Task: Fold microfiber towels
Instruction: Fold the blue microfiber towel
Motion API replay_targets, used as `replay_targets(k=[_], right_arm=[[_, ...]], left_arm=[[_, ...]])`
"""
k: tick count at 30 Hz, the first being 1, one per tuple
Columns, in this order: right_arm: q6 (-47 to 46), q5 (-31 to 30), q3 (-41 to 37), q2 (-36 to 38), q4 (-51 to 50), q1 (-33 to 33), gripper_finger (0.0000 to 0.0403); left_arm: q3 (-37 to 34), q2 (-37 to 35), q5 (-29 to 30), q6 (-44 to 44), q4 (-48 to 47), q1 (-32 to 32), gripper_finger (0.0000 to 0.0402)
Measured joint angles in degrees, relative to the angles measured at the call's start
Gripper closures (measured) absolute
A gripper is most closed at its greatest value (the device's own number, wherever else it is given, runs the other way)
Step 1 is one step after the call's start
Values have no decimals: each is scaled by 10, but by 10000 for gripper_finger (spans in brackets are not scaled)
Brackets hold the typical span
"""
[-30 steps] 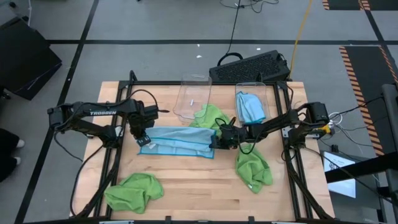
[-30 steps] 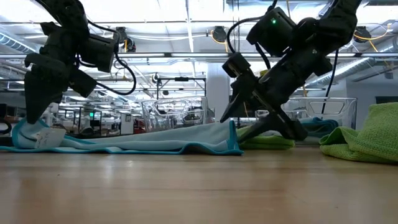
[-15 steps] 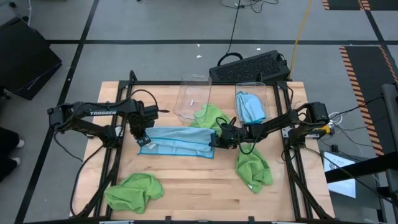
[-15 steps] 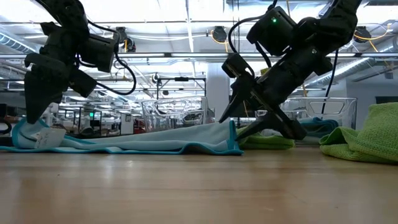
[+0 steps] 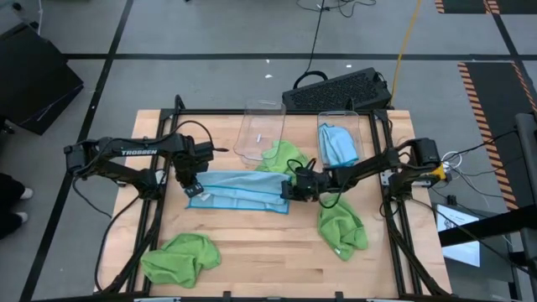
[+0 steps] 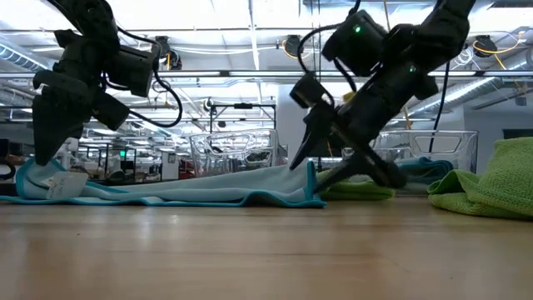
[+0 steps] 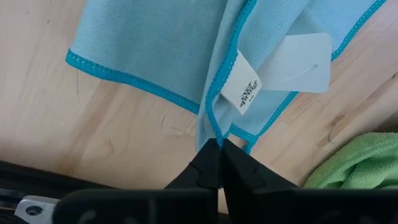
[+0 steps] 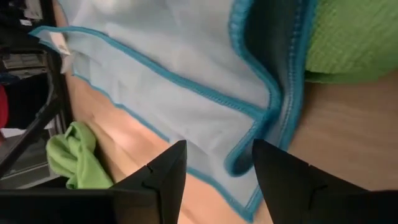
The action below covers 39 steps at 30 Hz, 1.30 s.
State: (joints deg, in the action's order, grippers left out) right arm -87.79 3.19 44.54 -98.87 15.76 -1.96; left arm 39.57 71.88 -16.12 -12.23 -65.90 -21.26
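A light blue microfiber towel point(image 5: 239, 191) lies folded lengthwise on the middle of the table. My left gripper point(image 5: 190, 188) is shut on its left end, beside a white label point(image 7: 247, 89) and a paper tag point(image 7: 298, 63). My right gripper point(image 5: 288, 190) is open at the towel's right end. In the right wrist view its two fingers point(image 8: 163, 176) stand on either side of the bunched hem point(image 8: 264, 127); I cannot tell whether they touch it. The low view shows the right gripper point(image 6: 310, 160) slanting down over that end. My left gripper pinches the towel's stitched hem point(image 7: 210, 127) at its left end, next to the label, between the tips of its two fingers. The fingers come steeply from above. That end point(image 6: 33, 177) is raised slightly; the rest lies slack on the table.
Green towels lie crumpled at the near left point(image 5: 180, 256), near right point(image 5: 342, 228) and behind the blue towel point(image 5: 285, 158). Two clear bins point(image 5: 260, 130) stand at the far side, one holding a blue towel point(image 5: 337, 144). A black box-like object sits beyond the table.
My right gripper has crept a little toward the table's left edge, farther over the blue towel's right end. The towel has stayed where it was.
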Motion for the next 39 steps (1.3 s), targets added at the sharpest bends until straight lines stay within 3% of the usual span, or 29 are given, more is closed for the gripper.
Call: replay_targets(k=[7, 22, 39], right_arm=[[9, 61, 32, -67, 47, 0, 227], [18, 44, 36, -62, 40, 1, 230], [26, 9, 36, -59, 24, 7, 292]], left_arm=[[0, 0, -8, -3, -1, 0, 396], [0, 0, -6, -1, -3, 1, 388], [0, 0, 2, 0, 12, 1, 395]])
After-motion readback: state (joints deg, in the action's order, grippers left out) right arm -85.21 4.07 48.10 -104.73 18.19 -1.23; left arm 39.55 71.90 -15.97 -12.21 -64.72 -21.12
